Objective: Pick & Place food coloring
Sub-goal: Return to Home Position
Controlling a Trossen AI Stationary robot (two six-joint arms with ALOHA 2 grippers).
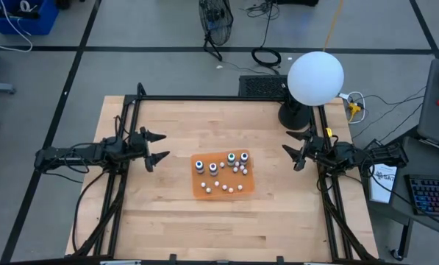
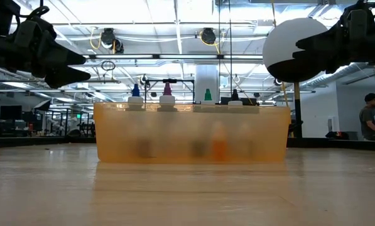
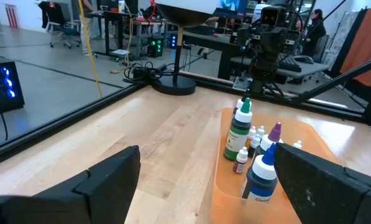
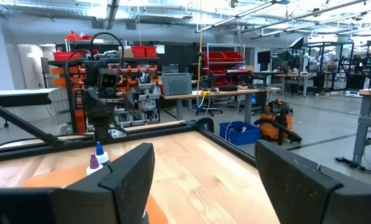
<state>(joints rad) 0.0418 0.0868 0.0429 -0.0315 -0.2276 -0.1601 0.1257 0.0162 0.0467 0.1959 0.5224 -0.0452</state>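
The food coloring is a few small bottles standing upright on their bases along the far side of an orange tray (image 1: 223,174) at mid-table. In the low view their blue (image 2: 135,91), purple (image 2: 168,88), green (image 2: 207,95) and black (image 2: 235,94) tips rise above the tray wall. My left gripper (image 1: 156,147) hovers open to the tray's left, pointing level at it. The left wrist view shows the green bottle (image 3: 239,130) and the blue bottle (image 3: 261,177) ahead of its gripper (image 3: 207,186). My right gripper (image 1: 293,151) hovers open to the tray's right, nothing between its fingers.
Smaller white-capped bottles stand on the tray floor in front of and among the taller bottles. A lamp with a white globe (image 1: 315,77) and a black base (image 1: 294,115) stands at the table's far right. Black frame rails (image 1: 204,99) border the table. Bare wood (image 1: 226,228) lies near the front.
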